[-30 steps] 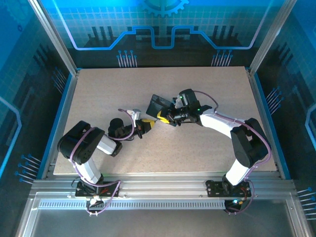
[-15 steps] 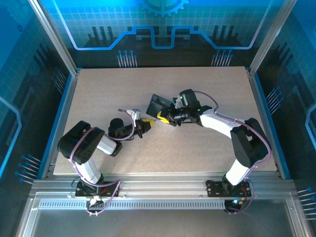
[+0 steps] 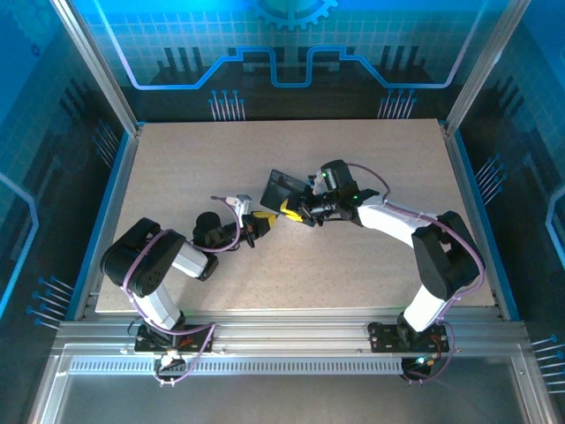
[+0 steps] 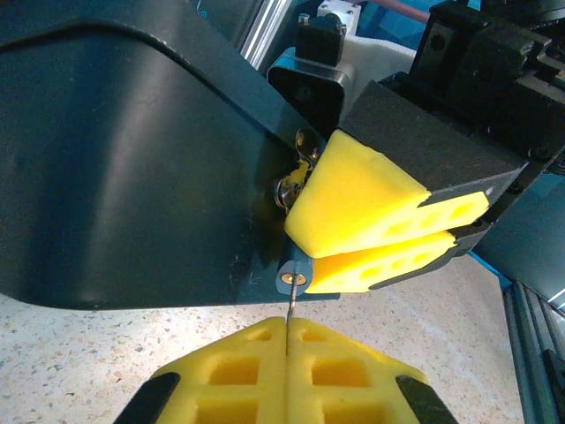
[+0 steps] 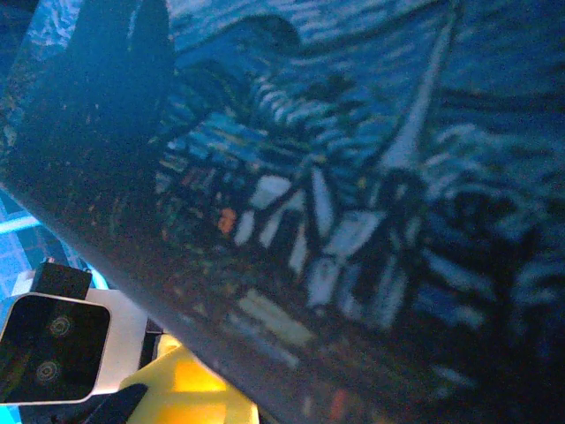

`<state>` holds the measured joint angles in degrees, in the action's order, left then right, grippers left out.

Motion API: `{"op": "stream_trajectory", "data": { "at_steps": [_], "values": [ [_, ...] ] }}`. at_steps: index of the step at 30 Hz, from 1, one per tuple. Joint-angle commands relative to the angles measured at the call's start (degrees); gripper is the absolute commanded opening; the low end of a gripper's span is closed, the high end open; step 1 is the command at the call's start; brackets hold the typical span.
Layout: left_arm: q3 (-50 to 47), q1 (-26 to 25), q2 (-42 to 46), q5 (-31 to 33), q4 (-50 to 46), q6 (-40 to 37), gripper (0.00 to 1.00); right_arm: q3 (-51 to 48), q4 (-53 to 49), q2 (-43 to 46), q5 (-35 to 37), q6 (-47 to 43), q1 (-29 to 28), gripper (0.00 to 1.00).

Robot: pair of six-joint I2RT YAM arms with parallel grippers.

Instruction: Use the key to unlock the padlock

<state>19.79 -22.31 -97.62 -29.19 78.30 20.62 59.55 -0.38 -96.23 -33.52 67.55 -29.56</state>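
You're at the insertion step, and nothing is unlocked yet. Your left gripper point(image 4: 288, 325) has its yellow fingers pressed flat together on the key point(image 4: 288, 307), with just the thin shaft poking out ahead of them. Your right gripper point(image 4: 305, 254) is pinched narrow, and the padlock point(image 4: 296, 270) sits right at its fingertips, so I read that as a steadying grip on the lock. Both tools meet mid-table, just in front of the dark painted tin point(image 4: 132, 159). From above, left gripper point(image 3: 262, 221) and right gripper point(image 3: 290, 210) are nose to nose.

The key tip is touching the keyhole on the lock's bluish end. How deep it has gone I can't tell; it looks barely at the mouth. By my reckoning you have yet to seat it fully, twist it and free the shackle point(image 4: 290, 187), which sits up against the tin's edge.

As for direction, the key's long axis runs straight out along your left fingers, tip leading into the lock. The padlock's keyhole end faces you and its shackle end points away toward the tin, so the two axes look nearly in line.
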Motion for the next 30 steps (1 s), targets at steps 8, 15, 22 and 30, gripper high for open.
{"op": "stream_trajectory", "data": {
  "at_steps": [8,15,22,30],
  "values": [
    [2.87,-2.14,-2.07,0.50,1.94,-2.23,0.00,-0.85,3.29,0.39,-4.68,1.99,-0.39,0.00],
    [5.28,-4.28,-4.81,1.92,1.94,-2.99,0.00,0.61,3.05,-1.64,-6.32,1.62,-1.68,0.00],
    [6.49,-4.52,-6.46,2.10,1.94,-4.35,0.00,1.79,-4.07,-1.59,-5.24,-4.44,-1.64,0.00],
    [6.22,-4.79,-5.60,0.78,1.94,-5.08,0.00,2.77,-6.41,-3.73,-6.15,-7.51,-1.37,0.00]
  ]
}}
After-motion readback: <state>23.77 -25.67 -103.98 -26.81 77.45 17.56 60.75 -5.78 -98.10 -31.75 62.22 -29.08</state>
